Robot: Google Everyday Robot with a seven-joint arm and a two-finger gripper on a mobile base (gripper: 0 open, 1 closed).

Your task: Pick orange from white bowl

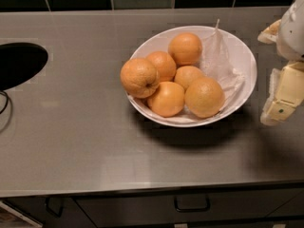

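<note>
The white bowl (247,61) stands on the grey counter, right of centre, lined with a thin translucent white sheet (218,56). It holds several oranges. The orange (139,77), the largest, with rough pale skin and a dark stem dimple, lies at the bowl's left edge, partly over the rim. Smaller, smoother oranges fill the middle and front. My gripper (274,68) hangs at the right edge of the camera view, just right of the bowl and above the counter. It is open and empty, with one cream finger (284,94) low and the other at the top.
The steel counter (95,141) has a flat black round object at the far left. Dark tiles run along the back wall. Drawers with handles (191,204) sit below the counter's front edge.
</note>
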